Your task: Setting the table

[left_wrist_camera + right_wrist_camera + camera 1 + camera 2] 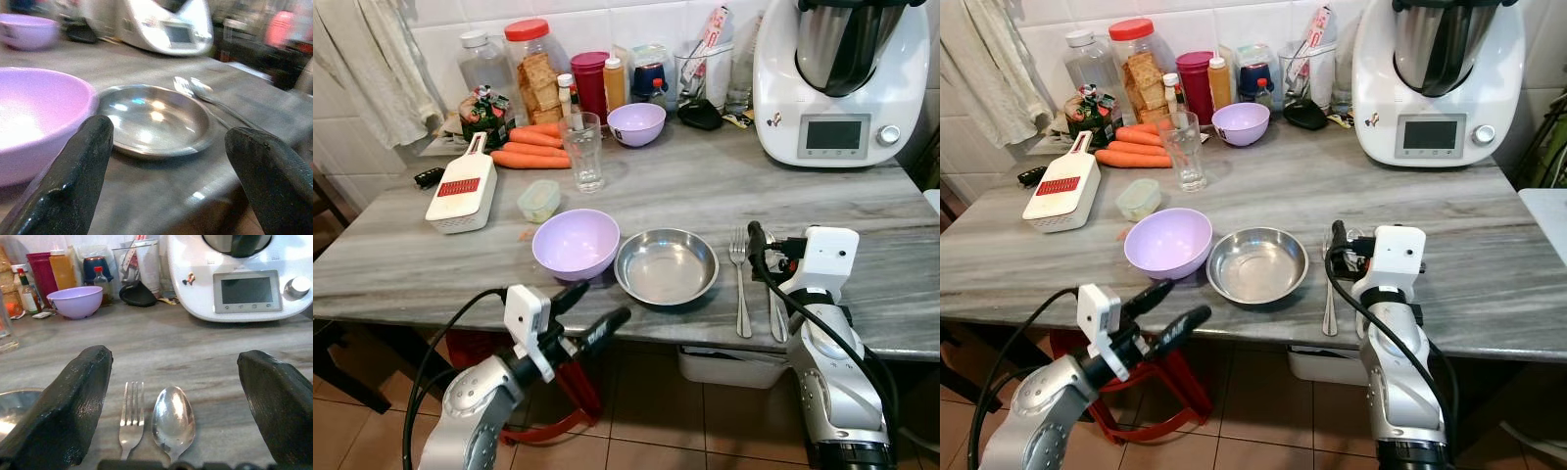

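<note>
On the grey marble table [705,196], near its front edge, a steel bowl [666,266] sits beside a large purple bowl [576,243]. Right of the steel bowl lie a fork [739,284] and a spoon [775,308], side by side. My right gripper [769,245] hovers low over their handles, open; in the right wrist view the fork [132,416] and spoon [173,421] lie between its fingers [73,406]. My left gripper [605,301] is open in front of the table edge, below the purple bowl, holding nothing. A drinking glass [583,152] stands farther back.
At the back are a white kitchen machine [842,78], a small purple bowl [636,124], jars and bottles [533,69], and carrots [533,147]. A white slicer [462,191] and a small lidded tub [539,200] lie at the left. A red stool [570,397] stands under the table.
</note>
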You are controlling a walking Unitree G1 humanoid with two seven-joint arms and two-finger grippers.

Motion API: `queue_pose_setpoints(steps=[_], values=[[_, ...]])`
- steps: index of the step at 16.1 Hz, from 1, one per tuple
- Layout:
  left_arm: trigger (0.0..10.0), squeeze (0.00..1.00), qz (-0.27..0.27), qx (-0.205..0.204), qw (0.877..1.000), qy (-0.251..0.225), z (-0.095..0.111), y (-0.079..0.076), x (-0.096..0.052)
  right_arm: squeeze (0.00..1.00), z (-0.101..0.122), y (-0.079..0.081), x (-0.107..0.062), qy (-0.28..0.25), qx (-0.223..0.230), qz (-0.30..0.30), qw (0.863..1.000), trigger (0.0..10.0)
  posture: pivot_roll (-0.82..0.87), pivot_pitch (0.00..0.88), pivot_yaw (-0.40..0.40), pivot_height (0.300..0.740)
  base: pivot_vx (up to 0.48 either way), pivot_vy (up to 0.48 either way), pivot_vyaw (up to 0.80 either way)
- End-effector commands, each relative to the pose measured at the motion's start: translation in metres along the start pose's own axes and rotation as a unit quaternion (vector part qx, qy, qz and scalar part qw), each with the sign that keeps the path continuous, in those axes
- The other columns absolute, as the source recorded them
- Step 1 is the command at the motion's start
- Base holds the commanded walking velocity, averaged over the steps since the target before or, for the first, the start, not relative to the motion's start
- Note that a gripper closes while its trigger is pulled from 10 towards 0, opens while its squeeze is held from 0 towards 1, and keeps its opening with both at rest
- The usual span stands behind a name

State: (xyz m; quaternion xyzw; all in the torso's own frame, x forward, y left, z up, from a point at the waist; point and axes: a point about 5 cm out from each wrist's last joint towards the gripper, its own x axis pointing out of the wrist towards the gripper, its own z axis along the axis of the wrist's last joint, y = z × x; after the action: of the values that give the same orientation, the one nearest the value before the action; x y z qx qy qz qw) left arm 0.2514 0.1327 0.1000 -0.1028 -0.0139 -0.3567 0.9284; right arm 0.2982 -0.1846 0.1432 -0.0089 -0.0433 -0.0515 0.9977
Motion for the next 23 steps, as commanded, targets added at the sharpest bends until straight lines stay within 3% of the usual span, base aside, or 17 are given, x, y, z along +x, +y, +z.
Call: queue_pose_setpoints(steps=[1, 2, 4, 7, 11, 23], values=[[10.0, 0.0, 0.044, 0.025, 0.999, -0.004, 0.008, 0.011, 0.002, 0.5, 0.007, 0.002, 0.001, -0.017, 0.003, -0.002, 1.0, 10.0, -0.09, 0.0, 0.122, 0.74, 0.0, 0.0, 0.0], [10.0, 0.0, 0.08, 0.04, 0.996, -0.007, 0.01, 0.017, 0.004, 0.0, 0.008, 0.001, 0.001, -0.022, 0.005, -0.008, 1.0, 10.0, -0.09, 0.0, 0.122, 0.74, 0.0, 0.0, 0.0], [10.0, 0.0, 0.155, 0.065, 0.986, -0.007, 0.012, 0.027, 0.009, 0.0, 0.009, 0.001, 0.0, -0.027, 0.004, -0.011, 1.0, 10.0, -0.09, 0.0, 0.122, 0.74, 0.0, 0.0, 0.0], [10.0, 0.0, 0.2, 0.078, 0.977, -0.003, 0.011, 0.029, 0.014, 0.0, 0.006, 0.002, -0.001, -0.019, 0.009, -0.014, 1.0, 10.0, -0.09, 0.0, 0.122, 0.74, 0.0, 0.0, -0.37], [10.0, 0.0, 0.219, 0.082, 0.972, 0.002, 0.008, 0.029, 0.018, 0.0, 0.006, 0.001, -0.001, -0.02, 0.008, -0.017, 1.0, 10.0, -0.09, 0.0, 0.124, 0.74, -0.068, 0.0, -0.73], [10.0, 0.0, 0.22, 0.088, 0.972, 0.007, 0.004, 0.029, 0.022, 0.0, 0.002, 0.001, -0.002, -0.012, 0.007, -0.018, 1.0, 10.0, -0.09, 0.0, 0.125, 0.74, -0.347, 0.0, 0.0]])
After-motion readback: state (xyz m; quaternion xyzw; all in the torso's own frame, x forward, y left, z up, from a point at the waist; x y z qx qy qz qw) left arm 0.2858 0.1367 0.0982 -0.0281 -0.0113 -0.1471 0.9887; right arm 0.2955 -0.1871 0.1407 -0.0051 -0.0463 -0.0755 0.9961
